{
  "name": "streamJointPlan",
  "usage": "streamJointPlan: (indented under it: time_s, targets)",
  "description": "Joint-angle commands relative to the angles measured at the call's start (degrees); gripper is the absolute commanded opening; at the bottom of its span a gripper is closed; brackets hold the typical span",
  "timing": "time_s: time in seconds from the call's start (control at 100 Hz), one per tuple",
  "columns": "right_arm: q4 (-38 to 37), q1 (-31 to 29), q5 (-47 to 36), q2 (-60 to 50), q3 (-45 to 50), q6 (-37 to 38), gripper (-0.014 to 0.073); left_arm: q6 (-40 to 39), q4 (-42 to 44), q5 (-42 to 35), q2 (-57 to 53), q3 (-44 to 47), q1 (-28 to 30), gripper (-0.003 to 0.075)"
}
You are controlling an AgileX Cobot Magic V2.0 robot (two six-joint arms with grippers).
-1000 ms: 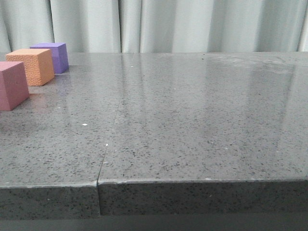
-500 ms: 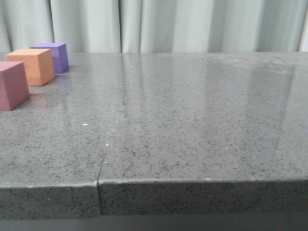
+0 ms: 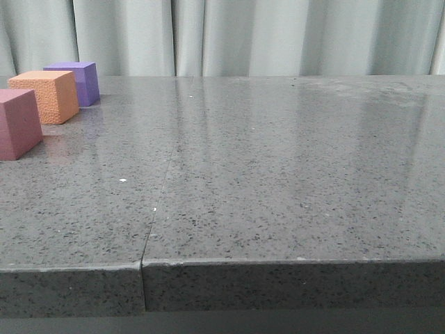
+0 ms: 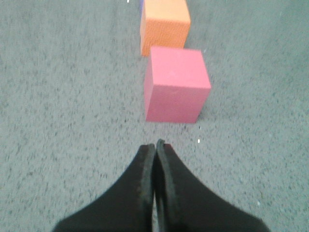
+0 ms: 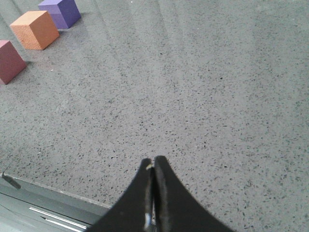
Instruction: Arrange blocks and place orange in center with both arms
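Three cubes stand in a line at the far left of the grey speckled table: the pinkish-red cube nearest, the orange cube in the middle, the purple cube farthest. In the left wrist view my left gripper is shut and empty, a short way before the pinkish-red cube, with the orange cube behind it. In the right wrist view my right gripper is shut and empty near the table's front edge, far from the pinkish-red, orange and purple cubes. Neither gripper shows in the front view.
A seam runs across the table top from front to back, left of the middle. A pale curtain hangs behind the table. The table's front edge lies just left of my right gripper.
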Motion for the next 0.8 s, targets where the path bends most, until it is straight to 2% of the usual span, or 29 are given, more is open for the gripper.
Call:
streamJointPlan:
  time_s: [0.0, 0.08, 0.18, 0.27, 0.44, 0.72, 0.79]
  targets:
    - [-0.3, -0.1, -4.0, 0.4, -1.4, -0.6, -0.0068, 0.2, 0.9, -10.5, -0.4, 1.0, 0.8, -0.0020]
    - [-0.3, -0.1, -4.0, 0.4, -1.4, -0.6, -0.0068, 4.5, -1.6, -13.4, -2.0, 2.8, 2.1, -0.0020]
    - [-0.3, -0.1, -4.0, 0.4, -1.4, -0.6, -0.0068, 13.9, -6.8, -15.4, -4.4, 4.8, 4.2, -0.0020]
    - [-0.3, -0.1, -4.0, 0.4, -1.4, -0.6, -0.0068, 17.7, -10.0, -17.9, -6.7, 7.3, 6.3, -0.0020]
    - [-0.3, -0.1, -4.0, 0.4, -1.4, -0.6, -0.0068, 18.3, -10.7, -25.5, -12.9, 13.9, 8.9, -0.0020]
    - [-0.3, -0.1, -4.0, 0.4, -1.4, -0.6, -0.0068, 20.0, -11.6, -25.0, -22.5, 20.5, 9.9, -0.0020]
    - [-0.3, -0.1, -4.0, 0.4, -1.4, -0.6, -0.0068, 21.5, -14.3, -25.2, -24.1, 21.6, 9.9, -0.0020]
